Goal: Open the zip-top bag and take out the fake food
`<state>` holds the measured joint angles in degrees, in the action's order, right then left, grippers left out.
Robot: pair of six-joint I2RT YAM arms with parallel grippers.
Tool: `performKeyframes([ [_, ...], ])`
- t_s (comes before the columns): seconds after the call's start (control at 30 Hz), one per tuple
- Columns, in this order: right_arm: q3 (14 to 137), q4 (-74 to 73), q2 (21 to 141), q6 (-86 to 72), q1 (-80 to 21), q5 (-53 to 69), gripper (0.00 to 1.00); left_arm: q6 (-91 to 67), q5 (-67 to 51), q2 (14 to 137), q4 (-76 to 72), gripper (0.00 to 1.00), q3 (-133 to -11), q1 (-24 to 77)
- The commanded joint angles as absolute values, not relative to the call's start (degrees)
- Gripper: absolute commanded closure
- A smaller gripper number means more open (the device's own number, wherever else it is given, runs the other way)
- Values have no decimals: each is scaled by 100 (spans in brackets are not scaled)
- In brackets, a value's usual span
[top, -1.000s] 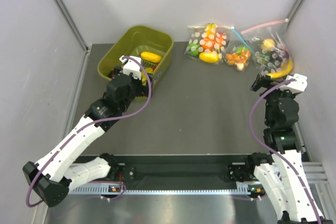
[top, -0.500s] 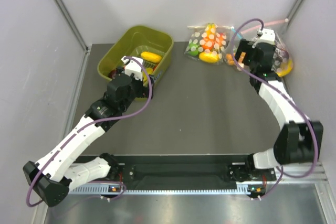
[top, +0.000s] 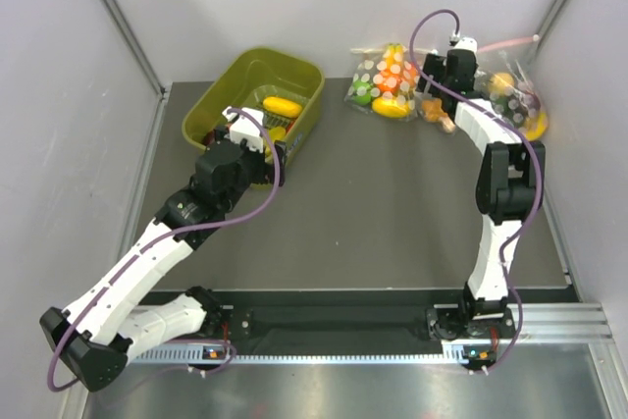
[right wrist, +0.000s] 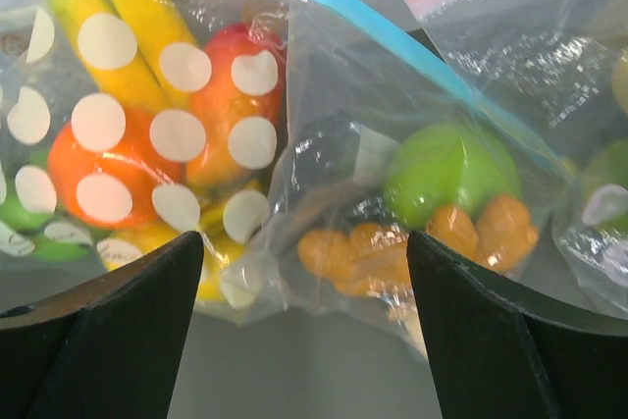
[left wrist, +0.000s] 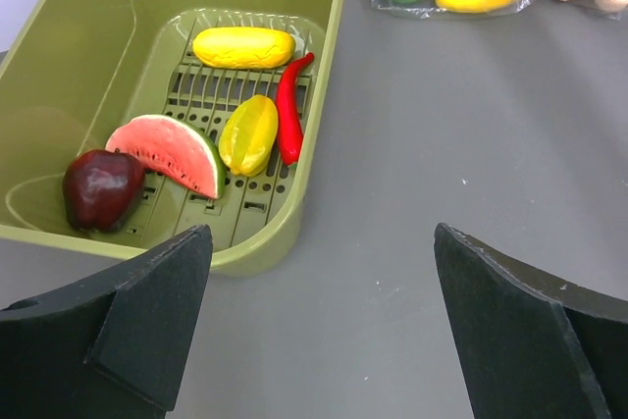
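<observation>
Right end effector (right wrist: 306,336) is hanging over the zip-top bag (right wrist: 392,125) with its jaws standing apart, gripping nothing. I am also watching the left end effector (left wrist: 319,326), which is hanging spread wide and empty just beside the olive bin (left wrist: 329,95). On the grey counter (left wrist: 442,164) the bag is lying at the far edge, between a white-dotted bag (right wrist: 137,125) and a pink-strip bag (right wrist: 549,36). Its light-blue strip (right wrist: 392,31) is running across the top. The fake food (right wrist: 481,228) is sitting inside: a round green fruit (right wrist: 442,174) above clustered orange pieces (right wrist: 363,247).

Zip-top bag (top: 435,111) mostly hidden under right arm (top: 507,183), top view.
</observation>
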<state>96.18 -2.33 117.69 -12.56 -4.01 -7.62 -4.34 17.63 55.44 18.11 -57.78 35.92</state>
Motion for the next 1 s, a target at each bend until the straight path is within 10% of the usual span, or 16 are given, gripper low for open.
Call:
performKeyframes([
  [0.0, 10483, -448, 12093, -1301, -466, -904, 16, -378, 1723, 5414, 1617, 1, -5757, 3551],
  [0.4, 11706, -1327, 13139, -1248, -536, -1301, 43, -343, 1635, 5361, 1582, 1, -5730, 3533],
  [0.63, 11593, -1301, 13087, -1046, -510, -941, 100, -360, 1582, 5352, 1591, 1, -5730, 3516],
  [0.97, 8554, 228, 10452, -1186, -545, -308, 100, -500, 1635, 5493, 1766, 1, -5862, 3507],
])
